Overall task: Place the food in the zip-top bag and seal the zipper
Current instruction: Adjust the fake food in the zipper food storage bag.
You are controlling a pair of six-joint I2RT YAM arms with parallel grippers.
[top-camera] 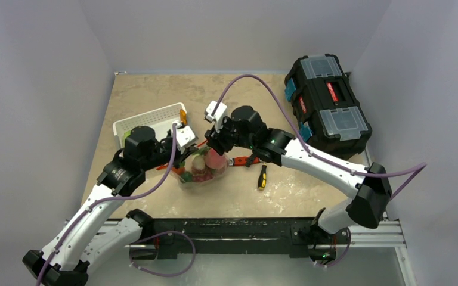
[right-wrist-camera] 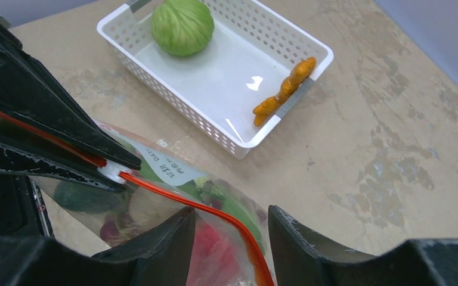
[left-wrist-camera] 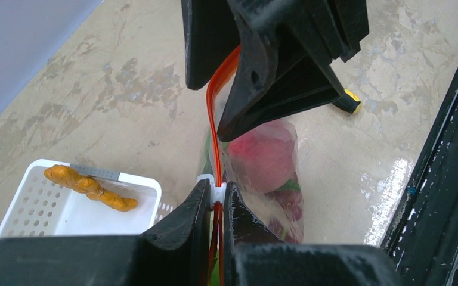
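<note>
The zip-top bag [top-camera: 203, 173] stands mid-table holding food: a pink peach [left-wrist-camera: 262, 158], dark grapes [left-wrist-camera: 286, 208] and greens. Its red-orange zipper [right-wrist-camera: 179, 199] runs along the mouth. My left gripper [left-wrist-camera: 216, 190] is shut on the zipper's white slider [left-wrist-camera: 217, 192], also seen in the right wrist view [right-wrist-camera: 114, 173]. My right gripper [right-wrist-camera: 231, 217] is open, its fingers either side of the zipper strip at the bag's other end. The green cabbage [right-wrist-camera: 182, 25] lies in the white basket [right-wrist-camera: 274, 36]. An orange piece [right-wrist-camera: 283, 89] rests on its rim.
A black toolbox [top-camera: 328, 104] stands at the back right. A yellow-and-black screwdriver [top-camera: 262, 177] and a red-handled wrench [top-camera: 244, 161] lie right of the bag. The black rail [left-wrist-camera: 447, 179] runs along the table's near edge.
</note>
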